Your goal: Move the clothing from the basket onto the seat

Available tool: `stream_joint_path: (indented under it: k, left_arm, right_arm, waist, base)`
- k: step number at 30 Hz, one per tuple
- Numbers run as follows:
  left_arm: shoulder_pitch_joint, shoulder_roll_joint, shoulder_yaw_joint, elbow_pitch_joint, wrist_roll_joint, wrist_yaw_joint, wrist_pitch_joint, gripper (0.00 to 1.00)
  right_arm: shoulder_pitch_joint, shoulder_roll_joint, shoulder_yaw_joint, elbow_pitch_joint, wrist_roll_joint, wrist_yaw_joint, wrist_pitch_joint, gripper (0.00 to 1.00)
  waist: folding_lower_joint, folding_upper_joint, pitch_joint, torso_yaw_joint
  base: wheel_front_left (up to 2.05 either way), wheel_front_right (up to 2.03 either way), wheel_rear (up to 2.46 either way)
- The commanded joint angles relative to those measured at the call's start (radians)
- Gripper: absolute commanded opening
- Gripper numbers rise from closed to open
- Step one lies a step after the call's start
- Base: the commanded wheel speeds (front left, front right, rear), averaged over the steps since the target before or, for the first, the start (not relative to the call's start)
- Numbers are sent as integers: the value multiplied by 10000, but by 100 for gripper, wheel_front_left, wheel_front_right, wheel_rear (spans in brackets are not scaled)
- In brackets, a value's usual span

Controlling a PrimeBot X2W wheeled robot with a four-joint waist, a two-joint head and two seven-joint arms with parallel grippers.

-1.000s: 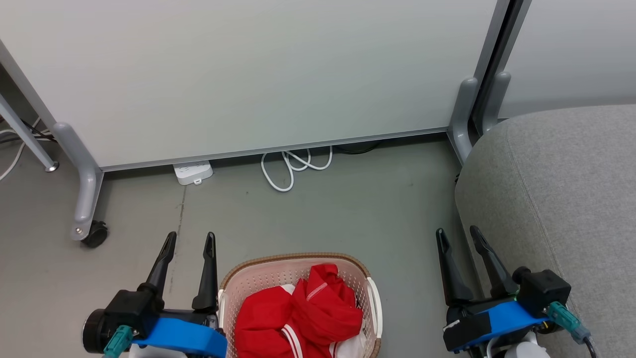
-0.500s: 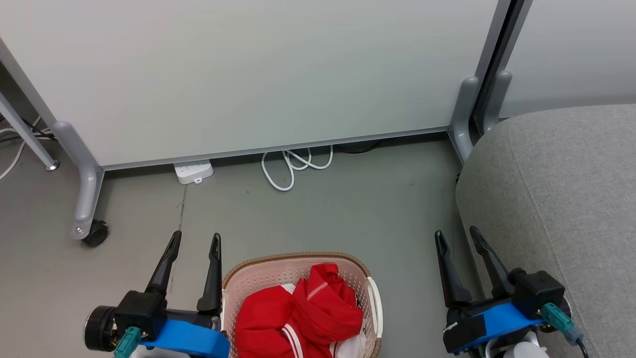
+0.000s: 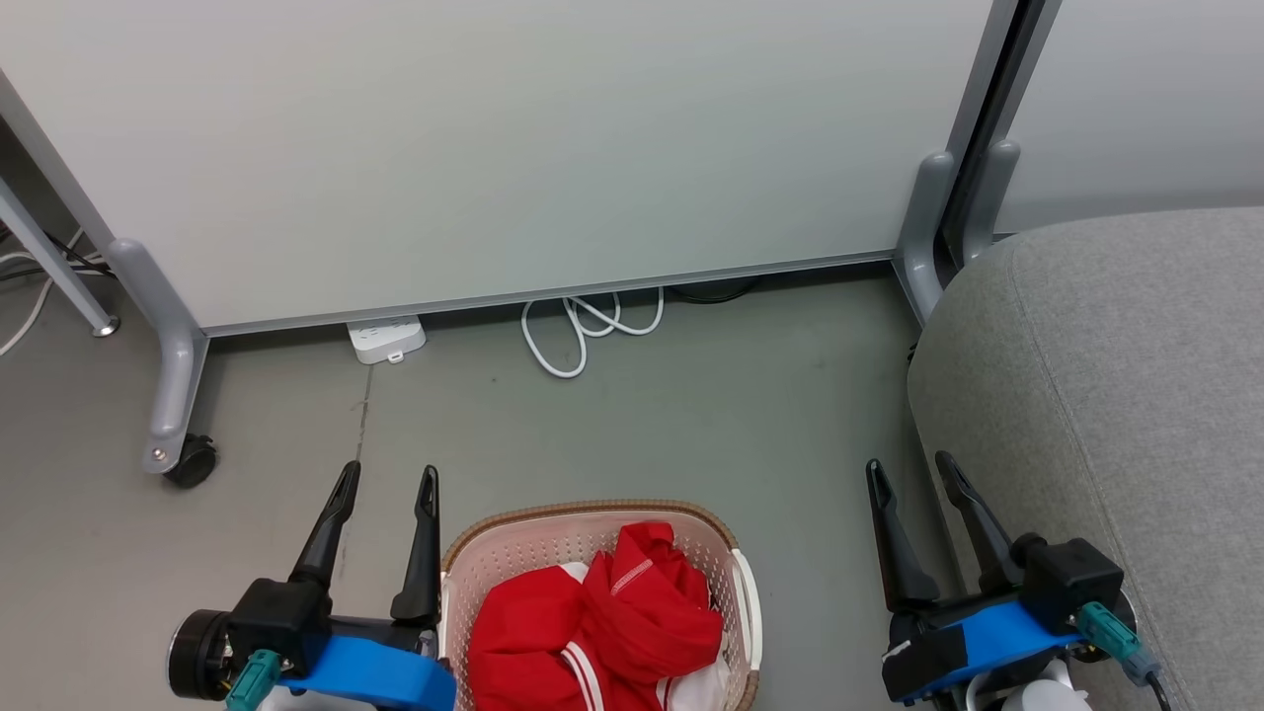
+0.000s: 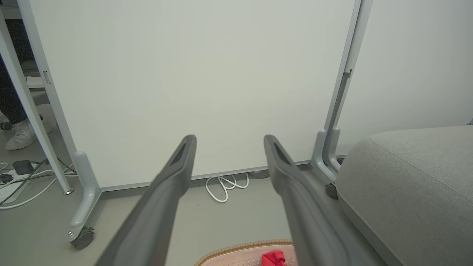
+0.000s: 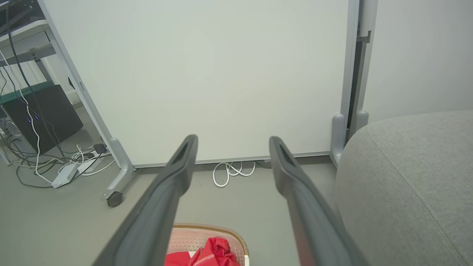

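The clothing (image 3: 612,612), bunched in the basket (image 3: 592,510), appeared soft and light; take the raised fold. Left tool (image 3: 387,470) and right tool (image 3: 908,461) stood wide, empty.

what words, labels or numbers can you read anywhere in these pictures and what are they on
None can be read.
The white power strip on the floor is too small to tell.
The basket and the clothing show no print.
The dark box shows small blue lights, no letters.
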Motion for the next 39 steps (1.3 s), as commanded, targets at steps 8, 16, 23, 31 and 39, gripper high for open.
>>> stream_joint_path:
  k: [8, 16, 23, 31, 39]
  left_arm:
    - [-183, 52, -41, 143, 3, -116, -31, 100]
    - [-967, 49, -457, 752, 224, -520, -30, 100]
    - [-2079, 49, -941, 1949, 280, -812, -31, 100]
    - [-3580, 80, -1689, 3818, 296, -938, -31, 100]
    - [-5173, 306, -2761, 5905, -174, -942, -31, 100]
  right_arm:
    - [-149, -30, 3, 33, 31, -3, -56, 100]
    - [-413, -30, 15, -47, 60, -3, -56, 100]
    - [-750, -28, 24, -179, 66, -3, -54, 100]
    - [-1268, -25, 3, -360, 105, -3, -42, 100]
    - [-1932, -24, 92, -653, 193, -3, -36, 100]
  waist:
    - [1, 0, 139, -17]
    - [1, 0, 655, -224]
    - [1, 0, 1428, -614]
    - [1, 0, 2481, -1082]
    - [1, 0, 3749, -1576]
  base:
    - [0, 0, 0]
    - [0, 0, 0]
    - [0, 0, 0]
    - [0, 0, 0]
    - [0, 0, 0]
